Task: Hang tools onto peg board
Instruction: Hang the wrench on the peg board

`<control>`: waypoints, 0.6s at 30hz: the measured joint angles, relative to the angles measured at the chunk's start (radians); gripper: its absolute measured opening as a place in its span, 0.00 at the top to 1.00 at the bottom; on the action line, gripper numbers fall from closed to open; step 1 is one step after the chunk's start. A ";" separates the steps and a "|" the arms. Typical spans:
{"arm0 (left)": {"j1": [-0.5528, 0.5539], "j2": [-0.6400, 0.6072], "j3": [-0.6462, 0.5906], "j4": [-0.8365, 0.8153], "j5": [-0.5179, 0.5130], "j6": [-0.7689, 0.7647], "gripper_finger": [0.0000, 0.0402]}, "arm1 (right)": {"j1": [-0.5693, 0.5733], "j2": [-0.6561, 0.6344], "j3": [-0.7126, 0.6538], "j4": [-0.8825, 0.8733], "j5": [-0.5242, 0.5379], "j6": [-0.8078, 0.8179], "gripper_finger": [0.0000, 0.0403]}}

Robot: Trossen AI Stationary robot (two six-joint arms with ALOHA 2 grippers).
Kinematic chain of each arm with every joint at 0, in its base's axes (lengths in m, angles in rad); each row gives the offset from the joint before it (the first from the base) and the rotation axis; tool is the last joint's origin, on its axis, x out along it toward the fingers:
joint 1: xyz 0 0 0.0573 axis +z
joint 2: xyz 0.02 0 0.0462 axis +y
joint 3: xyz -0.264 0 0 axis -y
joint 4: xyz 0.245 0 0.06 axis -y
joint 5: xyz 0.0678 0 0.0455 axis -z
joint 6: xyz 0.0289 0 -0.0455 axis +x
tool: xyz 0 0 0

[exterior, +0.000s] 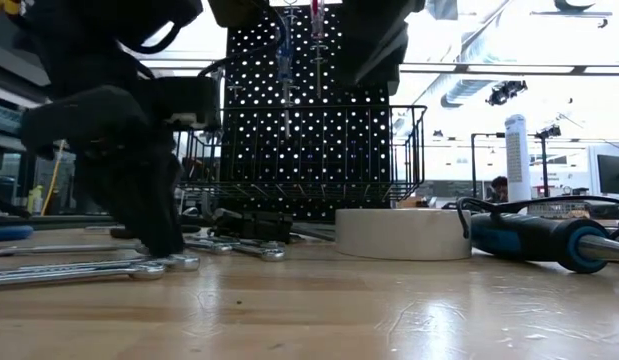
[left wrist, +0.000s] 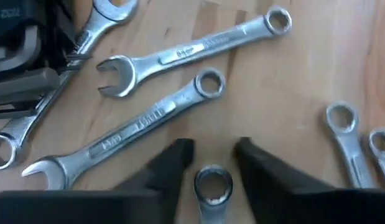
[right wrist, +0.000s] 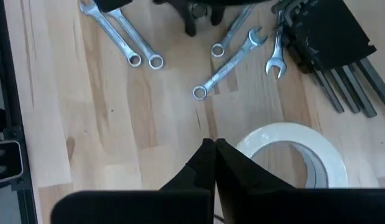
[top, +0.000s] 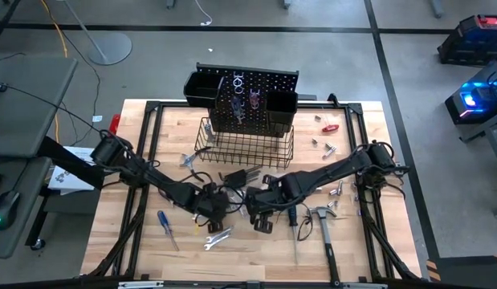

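Several silver wrenches (left wrist: 180, 56) lie flat on the wooden table (top: 136, 193). My left gripper (left wrist: 214, 152) is low over them, pointing steeply down. It is open, with one wrench's ring end between its fingers. My right gripper (right wrist: 214, 149) hangs shut and empty above the table, beside the white tape roll (right wrist: 292, 155). The peg board (top: 248, 96) stands upright at the far edge. It bears two black bins (top: 201, 88) and a wire basket (top: 248, 144). A few tools hang on its face (exterior: 286, 60). My left gripper comes from above with a finger (left wrist: 170, 165) on either side of a wrench's ring end (left wrist: 213, 183). I cannot tell whether the fingers touch it. The wrench lies flat on the table.
A blue-handled screwdriver (top: 166, 229) lies near the front left. A hammer (top: 324, 225) and another blue-handled screwdriver (exterior: 534, 238) lie at the front right. A black hex-key set (right wrist: 332, 50) sits in front of the basket. Small parts and a red-handled tool (top: 330, 128) lie at the far right.
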 joint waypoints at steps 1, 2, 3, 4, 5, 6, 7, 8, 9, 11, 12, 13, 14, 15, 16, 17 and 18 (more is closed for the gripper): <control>0.001 0.000 0.000 0.006 0.014 -0.013 0.81 | 0.004 -0.002 0.000 -0.009 0.000 0.004 1.00; 0.001 0.000 0.000 0.013 0.036 -0.017 0.90 | 0.008 -0.003 0.000 -0.022 0.001 0.006 1.00; -0.003 0.000 0.000 0.018 0.045 -0.021 0.95 | 0.012 -0.006 0.000 -0.033 0.001 0.011 1.00; -0.008 0.001 0.000 0.020 0.036 -0.024 0.96 | 0.019 -0.012 0.000 -0.049 0.002 0.021 1.00; -0.011 0.002 0.000 0.020 0.032 -0.033 0.97 | 0.024 -0.017 0.000 -0.069 0.008 0.028 1.00; -0.012 0.001 0.000 0.020 0.035 -0.039 0.99 | 0.029 -0.026 0.000 -0.082 0.015 0.036 1.00; -0.012 -0.008 0.000 0.020 0.035 -0.040 0.99 | 0.037 -0.038 0.000 -0.100 0.033 0.048 1.00; -0.012 -0.025 -0.005 0.023 0.035 -0.039 0.99 | 0.042 -0.048 0.000 -0.117 0.053 0.057 1.00; -0.011 -0.047 -0.011 0.022 0.039 -0.034 0.99 | 0.048 -0.060 0.000 -0.125 0.074 0.069 1.00; -0.012 -0.103 -0.013 0.004 0.040 -0.018 1.00 | 0.059 -0.083 0.000 -0.132 0.108 0.094 1.00; -0.010 -0.136 -0.012 -0.029 0.045 -0.006 1.00 | 0.062 -0.096 0.000 -0.134 0.124 0.105 1.00; -0.007 -0.174 -0.010 -0.067 0.049 0.009 1.00 | 0.065 -0.107 0.000 -0.135 0.135 0.117 1.00; -0.006 -0.214 0.004 -0.088 0.043 0.023 1.00 | 0.067 -0.121 0.000 -0.134 0.149 0.130 1.00; -0.009 -0.255 0.022 -0.104 0.035 0.037 1.00 | 0.071 -0.131 0.000 -0.134 0.164 0.139 1.00; -0.010 -0.296 0.035 -0.140 0.025 0.046 1.00 | 0.073 -0.138 0.001 -0.133 0.176 0.148 1.00; -0.017 -0.338 0.040 -0.191 0.017 0.059 1.00 | 0.074 -0.143 0.001 -0.133 0.181 0.160 1.00; -0.022 -0.371 0.040 -0.249 0.011 0.075 1.00 | 0.074 -0.145 0.001 -0.132 0.182 0.161 1.00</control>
